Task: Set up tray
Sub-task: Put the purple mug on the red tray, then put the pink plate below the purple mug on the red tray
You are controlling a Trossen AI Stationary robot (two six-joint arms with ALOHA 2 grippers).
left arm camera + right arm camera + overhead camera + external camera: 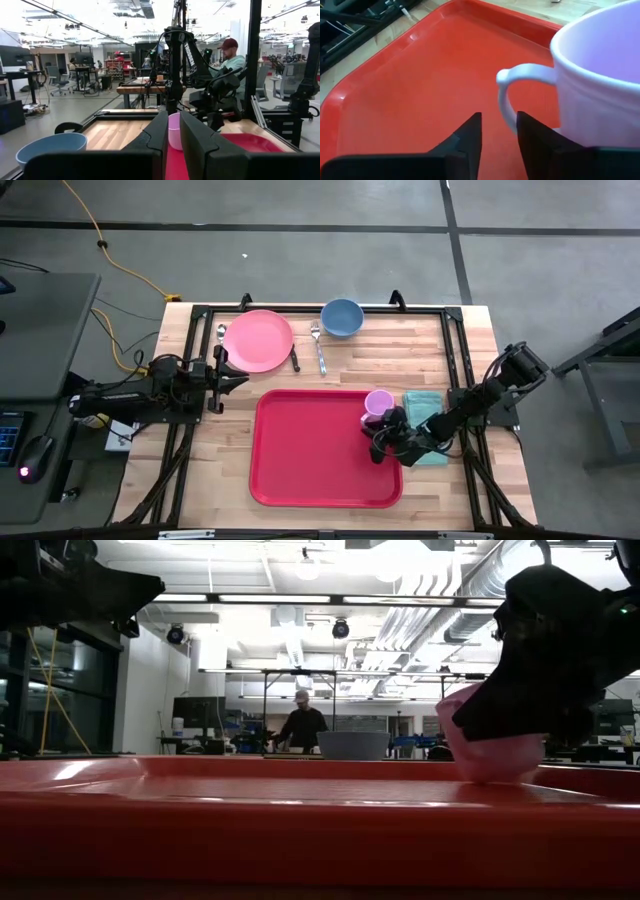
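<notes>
Tray: the red tray point(310, 450) lies flat on the near half of the wooden table point(330, 360), between the two arms.
Mug: a pale pink mug point(378, 404) stands upright on the tray's right end, close to the rim; its handle point(512, 95) points back over the tray floor.
Right gripper: the right gripper point(385, 442) is low over the tray's right edge, just beside the mug. Its fingers point(470, 137) stand a little apart on either side of the handle's lower end, not clamped on it.
Cloth: a teal cloth point(425, 438) lies on the table just right of the tray, partly under the right arm.
Left gripper: the left gripper point(240, 378) waits above the table's left side, near the tray's far left corner, fingers point(155, 137) nearly together, holding nothing.
Plate: a round pink plate point(258, 340) sits beyond the tray, at the far left.
Cutlery: a fork point(318, 348) lies between plate and bowl.
Bowl: a blue bowl point(342, 317) stands at the far edge.
</notes>
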